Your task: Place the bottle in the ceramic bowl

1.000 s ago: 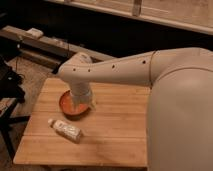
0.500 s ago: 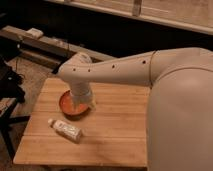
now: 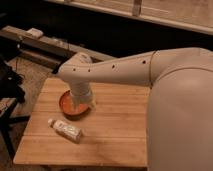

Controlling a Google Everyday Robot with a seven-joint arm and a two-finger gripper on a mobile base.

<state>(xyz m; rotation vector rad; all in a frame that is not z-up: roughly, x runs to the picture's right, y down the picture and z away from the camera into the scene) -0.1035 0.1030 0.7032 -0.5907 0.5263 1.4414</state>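
The bottle (image 3: 65, 129) lies on its side on the wooden table (image 3: 115, 135), near the front left, white cap pointing left. The ceramic bowl (image 3: 67, 106), orange inside with a darker rim, sits just behind it and is partly covered by my arm. My gripper (image 3: 82, 104) hangs at the end of the white arm, over the right part of the bowl, above and to the right of the bottle. It holds nothing that I can see.
The white arm (image 3: 130, 70) and robot body (image 3: 180, 115) fill the right side. A dark shelf (image 3: 35, 42) with a pale object stands behind the table at the left. A dark chair or stand (image 3: 10, 85) is at the table's left edge.
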